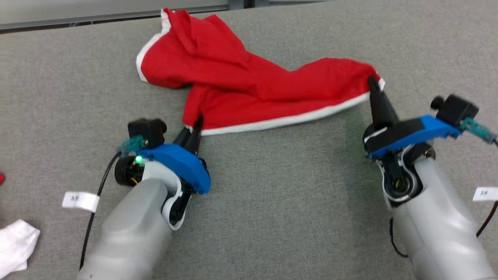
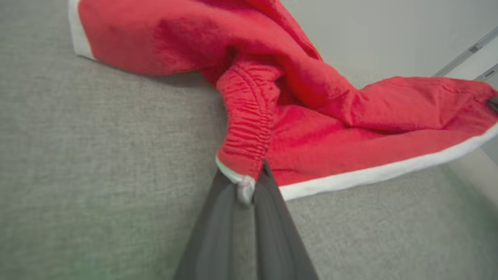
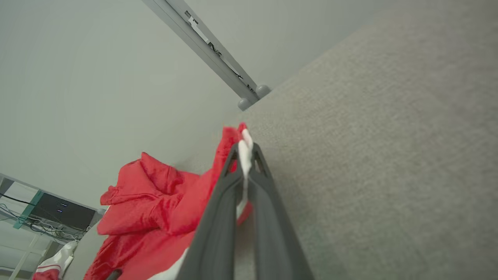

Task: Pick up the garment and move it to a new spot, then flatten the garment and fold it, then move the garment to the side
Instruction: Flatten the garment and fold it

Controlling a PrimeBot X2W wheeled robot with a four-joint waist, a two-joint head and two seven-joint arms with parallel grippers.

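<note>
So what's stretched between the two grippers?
In the head view, the red garment spans from the left gripper to the right gripper, white hem nearest; below it, bare table.

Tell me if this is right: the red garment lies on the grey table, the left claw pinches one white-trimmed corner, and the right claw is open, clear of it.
Not quite: the right wrist view shows the right claw shut on another white-trimmed corner of the garment, not open. The rest holds: garment on the grey table, left claw pinching one corner.
</note>
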